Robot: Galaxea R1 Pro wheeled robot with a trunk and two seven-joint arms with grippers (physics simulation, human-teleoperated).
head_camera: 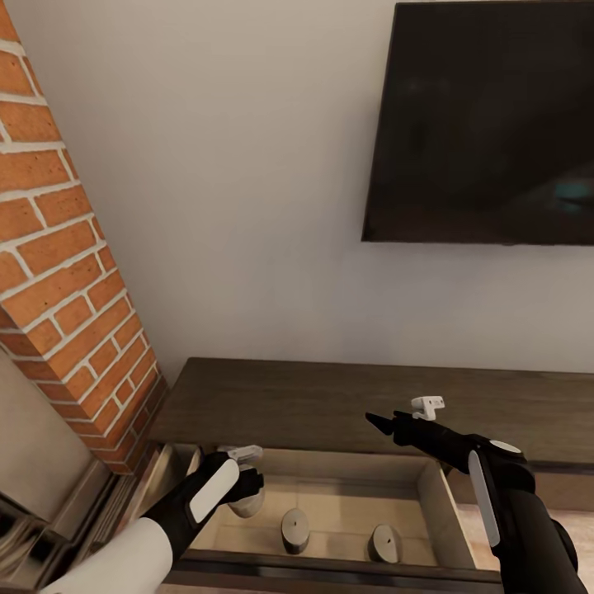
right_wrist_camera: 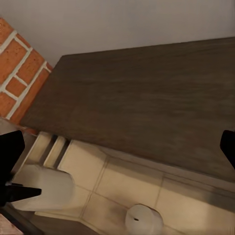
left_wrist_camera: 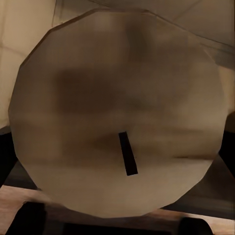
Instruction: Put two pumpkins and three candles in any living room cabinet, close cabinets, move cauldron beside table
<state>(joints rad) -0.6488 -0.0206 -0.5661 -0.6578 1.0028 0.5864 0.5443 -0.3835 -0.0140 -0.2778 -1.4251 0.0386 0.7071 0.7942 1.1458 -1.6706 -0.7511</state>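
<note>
A third candle [left_wrist_camera: 117, 112] is being held gripped by the left gripper [head_camera: 245, 478] over the open cabinet [head_camera: 330, 404] drawer for release; the right gripper [head_camera: 375, 421] is being kept spread, empty.

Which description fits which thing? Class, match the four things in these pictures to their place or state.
Things:
1. television
2. brick column
3. right gripper
4. middle candle

Descriptions:
a. open and empty
b. mounted on the wall
c. standing in the open drawer
d. left of the cabinet

Pairs: 1-b, 2-d, 3-a, 4-c
</note>
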